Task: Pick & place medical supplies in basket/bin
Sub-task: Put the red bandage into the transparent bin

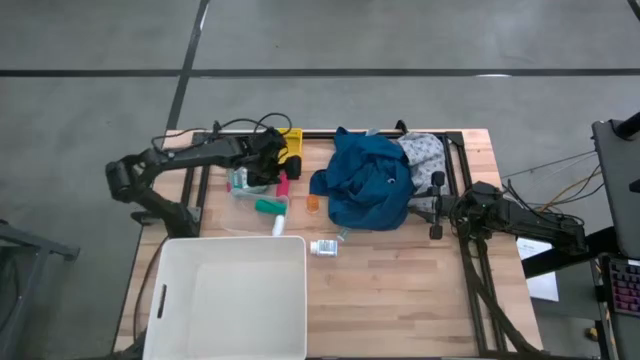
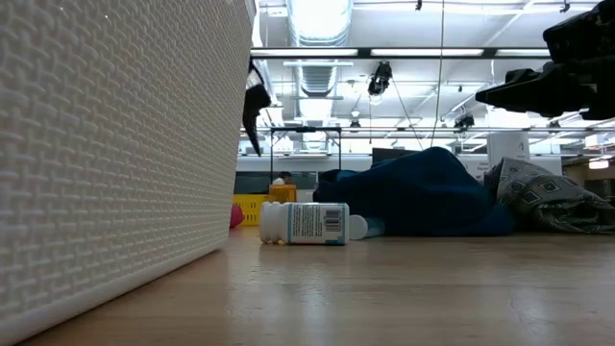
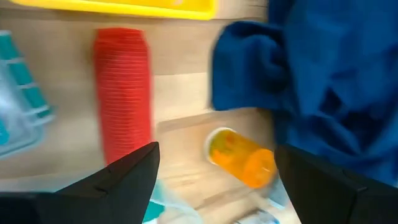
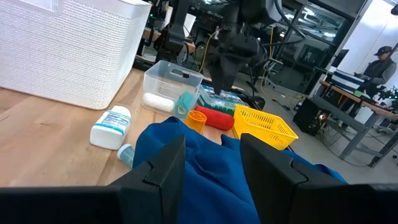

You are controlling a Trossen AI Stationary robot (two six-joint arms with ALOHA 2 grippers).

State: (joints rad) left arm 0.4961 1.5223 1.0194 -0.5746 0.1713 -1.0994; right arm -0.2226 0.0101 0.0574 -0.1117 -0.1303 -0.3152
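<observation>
The white tub (image 1: 225, 295) stands at the table's near left corner. The blue garment (image 1: 368, 180) lies heaped at the far middle, with the grey speckled cloth (image 1: 425, 155) at its far right side. Left of it lie a red tube (image 3: 123, 93), an orange bottle (image 3: 241, 155), a green bottle (image 1: 268, 207) and two white bottles (image 1: 278, 225) (image 2: 303, 223). My left gripper (image 3: 214, 180) is open and hovers above the red tube and orange bottle. My right gripper (image 4: 211, 162) is mostly closed and raised over the garment's right edge.
A yellow basket (image 1: 290, 145) sits at the far edge, behind the red tube. A clear plastic container (image 4: 171, 84) stands left of the small bottles. Bare wood (image 1: 400, 290) lies to the right of the tub. A person (image 4: 379, 59) is in the room beyond.
</observation>
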